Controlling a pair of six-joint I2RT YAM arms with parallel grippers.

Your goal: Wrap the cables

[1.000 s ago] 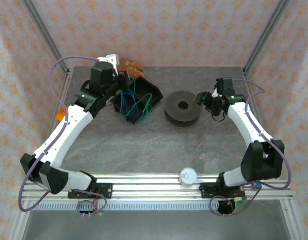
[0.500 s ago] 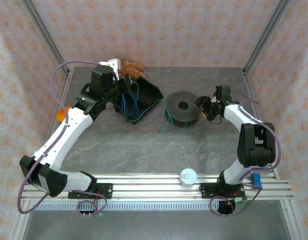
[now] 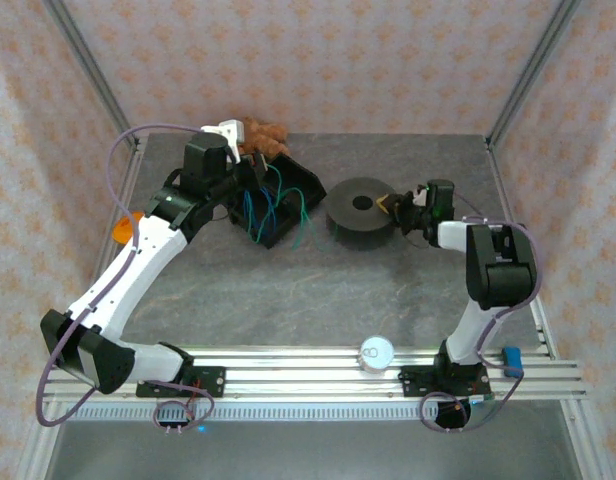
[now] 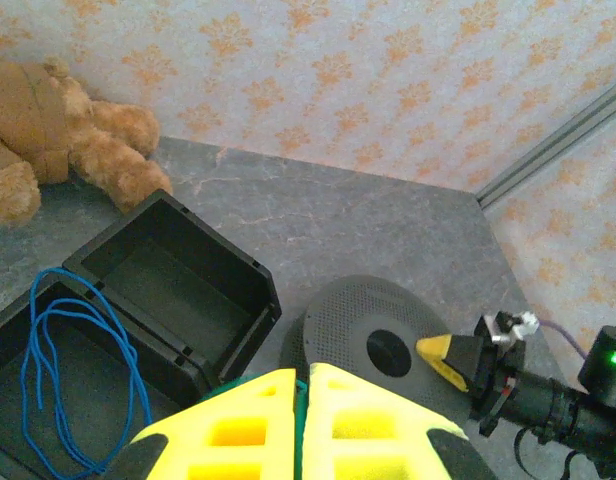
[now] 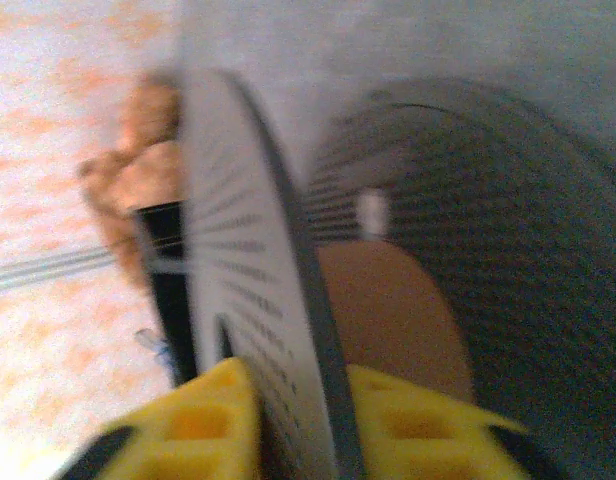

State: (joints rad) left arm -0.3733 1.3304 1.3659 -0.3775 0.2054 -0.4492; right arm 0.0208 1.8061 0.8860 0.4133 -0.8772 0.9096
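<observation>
The green cable [image 3: 299, 216] trails from the black bin [image 3: 306, 183] down onto the table. My left gripper [image 3: 254, 186] hovers over the bin; in the left wrist view its yellow fingers [image 4: 243, 420] are shut with a sliver of green cable [image 4: 301, 400] pinched between them. The blue cable [image 4: 46, 335] lies in loose loops inside the bin [image 4: 233, 300]. The grey spool [image 3: 359, 208] sits right of the bin. My right gripper [image 3: 388, 204] is at its right rim, shut on the spool's perforated flange [image 5: 253, 290], one finger on each side.
A brown teddy bear [image 3: 260, 132] lies behind the bin at the back edge. A white cup [image 3: 376, 352] stands on the front rail. An orange object [image 3: 121, 227] sits at the left table edge. Frame posts rise at both back corners.
My right gripper has closed on the spool's flange, and the spool has shifted slightly back. The right arm has folded in. The green cable's loose end has moved left, near the bin.
</observation>
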